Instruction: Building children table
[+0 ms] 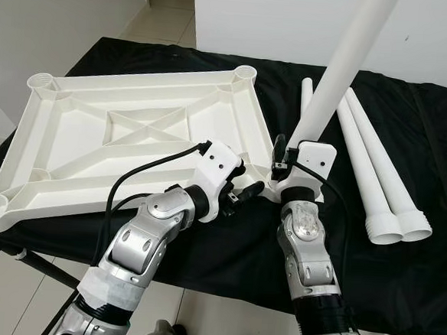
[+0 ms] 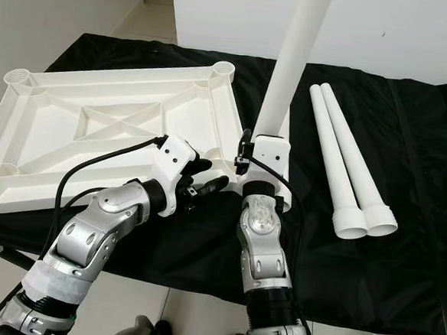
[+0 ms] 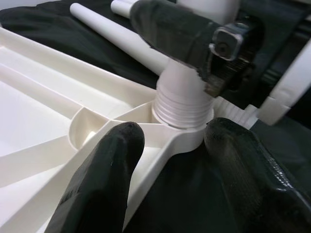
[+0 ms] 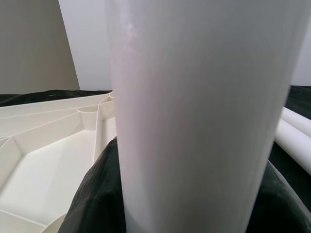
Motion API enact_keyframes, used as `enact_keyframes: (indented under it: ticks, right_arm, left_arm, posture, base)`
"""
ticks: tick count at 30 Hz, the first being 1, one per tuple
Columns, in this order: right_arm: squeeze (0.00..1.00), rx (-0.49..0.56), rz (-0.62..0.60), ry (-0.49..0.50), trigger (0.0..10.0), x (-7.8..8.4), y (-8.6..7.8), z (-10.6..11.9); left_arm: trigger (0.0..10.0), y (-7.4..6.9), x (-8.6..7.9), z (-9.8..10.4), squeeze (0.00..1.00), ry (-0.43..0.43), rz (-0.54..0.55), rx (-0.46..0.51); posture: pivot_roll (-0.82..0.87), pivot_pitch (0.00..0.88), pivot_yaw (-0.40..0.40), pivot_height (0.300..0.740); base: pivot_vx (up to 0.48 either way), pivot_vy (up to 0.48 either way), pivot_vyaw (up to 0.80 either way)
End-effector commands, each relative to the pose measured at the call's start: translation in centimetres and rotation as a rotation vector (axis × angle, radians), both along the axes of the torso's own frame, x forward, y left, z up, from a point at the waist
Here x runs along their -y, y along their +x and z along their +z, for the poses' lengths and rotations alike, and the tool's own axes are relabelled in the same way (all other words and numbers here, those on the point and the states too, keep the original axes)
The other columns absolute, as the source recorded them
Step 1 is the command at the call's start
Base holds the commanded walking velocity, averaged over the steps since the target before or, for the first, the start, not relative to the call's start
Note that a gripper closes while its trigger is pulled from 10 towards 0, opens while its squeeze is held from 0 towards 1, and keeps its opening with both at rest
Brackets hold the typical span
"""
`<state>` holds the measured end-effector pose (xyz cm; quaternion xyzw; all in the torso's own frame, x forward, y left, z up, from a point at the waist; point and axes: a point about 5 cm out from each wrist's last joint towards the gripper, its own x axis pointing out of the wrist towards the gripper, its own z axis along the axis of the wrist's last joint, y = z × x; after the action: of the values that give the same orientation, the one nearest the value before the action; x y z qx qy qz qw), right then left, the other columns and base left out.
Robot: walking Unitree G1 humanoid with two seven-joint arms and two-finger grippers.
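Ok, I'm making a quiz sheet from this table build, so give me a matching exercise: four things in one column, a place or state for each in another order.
Things:
1. upright leg
2. two spare legs
3. tabletop
4. left gripper

Places or states:
A. lying side by side on the black cloth
B. upside down, ribs facing up
C. fingers open by the corner socket
D. standing in the corner socket, held by the right gripper

Pairs: 1-D, 2-A, 3-B, 4-C
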<state>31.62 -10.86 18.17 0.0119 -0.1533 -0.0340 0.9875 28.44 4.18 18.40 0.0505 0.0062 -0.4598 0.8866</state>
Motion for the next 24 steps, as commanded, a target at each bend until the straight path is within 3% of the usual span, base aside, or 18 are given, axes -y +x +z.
enact_keyframes:
  ticks: [1, 13, 14, 15, 17, 18, 24]
  right_arm:
    - [0.00, -0.112, -0.020, 0.015, 10.0, 0.1, 0.2, -2.1]
    - [0.00, -0.121, -0.012, -0.010, 10.0, -0.4, 1.0, -2.0]
    - [0.10, -0.109, -0.007, -0.007, 10.0, -0.4, 1.0, -1.8]
    - [0.65, -0.103, -0.006, -0.006, 10.0, -0.3, 1.0, -1.7]
    - [0.65, -0.103, -0.006, -0.006, 10.0, -0.3, 1.0, -1.7]
    - [1.00, -0.094, -0.002, -0.009, 10.0, -0.3, 1.0, -1.5]
    - [1.00, -0.039, 0.011, -0.024, 10.0, 0.4, 1.0, -0.7]
  left_arm:
    - [10.0, 0.0, 0.0, 0.2, 0.00, -0.008, 0.025, 0.002]
    - [10.0, -0.1, 0.1, 0.3, 0.00, -0.014, 0.026, 0.000]
    - [10.0, -0.1, 0.1, 0.3, 0.00, -0.015, 0.026, -0.001]
    - [10.0, -0.1, 0.2, 0.3, 0.00, -0.015, 0.026, -0.001]
    - [10.0, -0.1, 0.2, 0.3, 0.00, -0.015, 0.026, -0.001]
    - [10.0, -0.1, 0.2, 0.3, 0.00, -0.016, 0.026, -0.001]
    - [10.0, -0.1, 0.3, 0.3, 0.00, -0.020, 0.024, -0.002]
  posture:
    - [-0.09, 0.119, 0.071, 0.740]
    - [-0.08, 0.118, 0.069, 0.740]
    - [-0.08, 0.118, 0.067, 0.740]
    - [-0.08, 0.118, 0.067, 0.740]
    - [-0.08, 0.118, 0.067, 0.740]
    - [-0.08, 0.118, 0.067, 0.740]
    - [-0.09, 0.115, 0.064, 0.740]
  base:
    - [0.000, 0.000, 0.00]
    - [0.000, 0.000, 0.00]
    - [0.000, 0.000, 0.00]
    - [0.000, 0.000, 0.00]
    - [0.000, 0.000, 0.00]
    - [0.000, 0.000, 0.00]
    - [0.000, 0.000, 0.00]
